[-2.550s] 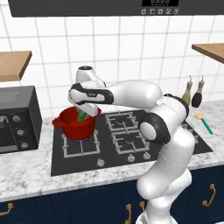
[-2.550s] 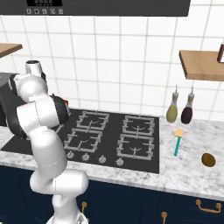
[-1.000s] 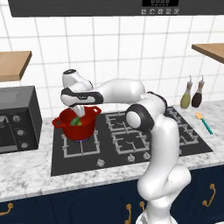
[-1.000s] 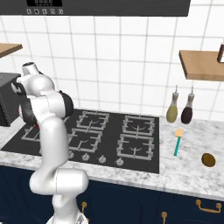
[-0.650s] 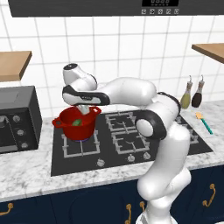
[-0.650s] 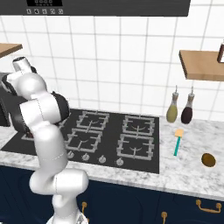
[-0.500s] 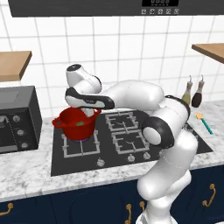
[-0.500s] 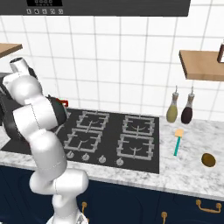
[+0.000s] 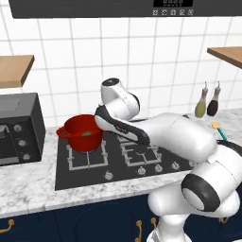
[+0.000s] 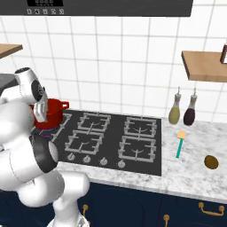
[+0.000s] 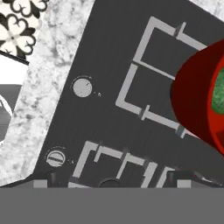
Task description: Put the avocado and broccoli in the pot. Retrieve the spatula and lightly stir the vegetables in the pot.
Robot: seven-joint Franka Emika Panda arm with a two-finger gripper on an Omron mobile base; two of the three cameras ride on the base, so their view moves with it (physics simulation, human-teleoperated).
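The red pot [image 9: 81, 133] stands on the hob's left burner, and the green broccoli [image 9: 87, 134] lies inside it. The hand view catches the pot [image 11: 197, 105] at its right edge with the broccoli [image 11: 217, 94] in it. My gripper [image 10: 42, 114] hangs beside the pot, above the hob. It is open, and its tips [image 11: 112, 183] stand wide apart with nothing between them. On the counter right of the hob lies the teal-handled spatula [image 10: 179, 143]. The olive avocado [image 10: 211, 162] rests nearer the counter's front edge.
Two glass bottles [image 10: 181, 111] stand against the tiles behind the spatula. A black microwave [image 9: 16, 127] sits left of the hob. A wooden shelf [image 10: 205, 65] juts out above the right counter. Knobs [image 11: 82, 87] line the front of the black hob [image 10: 111, 139].
My gripper has opened wider, risen out of the pot and drawn away from it. The broccoli stays in the pot. The arm has swung to the right.
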